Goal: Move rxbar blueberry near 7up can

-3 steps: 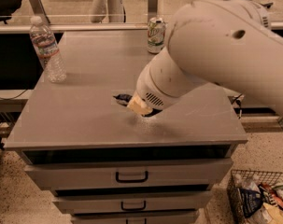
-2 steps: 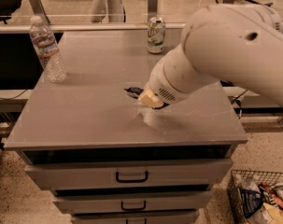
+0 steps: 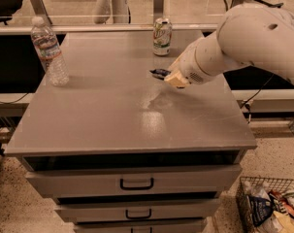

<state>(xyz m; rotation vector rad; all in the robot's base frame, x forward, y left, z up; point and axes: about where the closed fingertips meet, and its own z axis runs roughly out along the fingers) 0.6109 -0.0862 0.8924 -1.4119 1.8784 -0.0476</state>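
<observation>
The 7up can stands upright near the back edge of the grey cabinet top. My gripper hangs just above the top, a short way in front and to the right of the can. It is shut on the rxbar blueberry, whose dark navy end sticks out to the left of the fingers. The rest of the bar is hidden by the gripper. My big white arm reaches in from the right.
A clear plastic water bottle stands at the back left of the top. Drawers with black handles are below. A wire basket of packets sits on the floor at the lower right.
My gripper has carried the bar from the middle of the top toward the back right, closer to the can. The can and bottle have not moved.
</observation>
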